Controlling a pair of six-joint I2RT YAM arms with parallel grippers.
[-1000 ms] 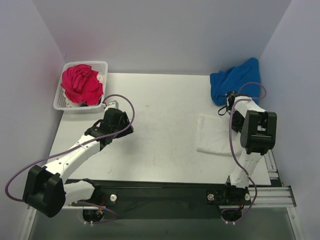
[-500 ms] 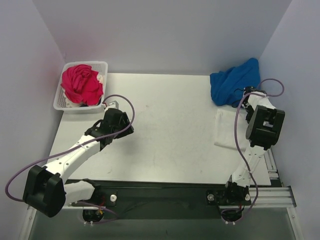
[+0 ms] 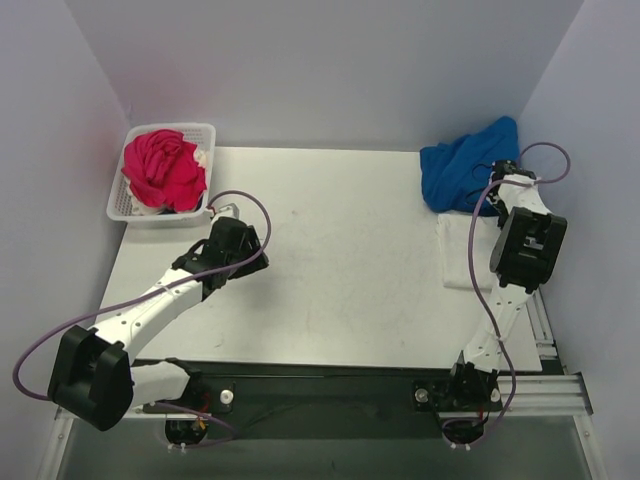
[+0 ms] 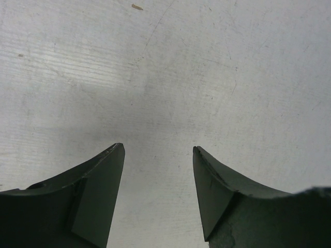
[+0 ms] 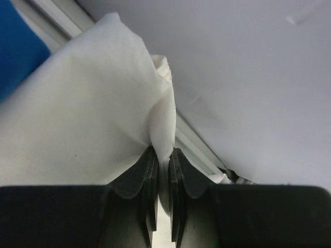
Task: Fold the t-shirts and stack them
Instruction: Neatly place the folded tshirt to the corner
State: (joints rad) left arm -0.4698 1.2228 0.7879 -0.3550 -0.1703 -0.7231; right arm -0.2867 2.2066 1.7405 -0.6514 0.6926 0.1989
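On the far right, my right jaws pinch the white t-shirt (image 3: pixel 458 256); my left jaws are apart, empty. I think I'm folding it; next, lay it flat.

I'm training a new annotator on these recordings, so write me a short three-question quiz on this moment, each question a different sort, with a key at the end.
1. True or false: the left gripper has its jaws open over bare table.
2. Multiple choice: the right gripper has its jaws A) wide open, B) shut on the white shirt, C) shut on nothing.
3. Fill in: the magenta-pink shirt lies in the white ____.
Key: 1 true; 2 B; 3 basket.
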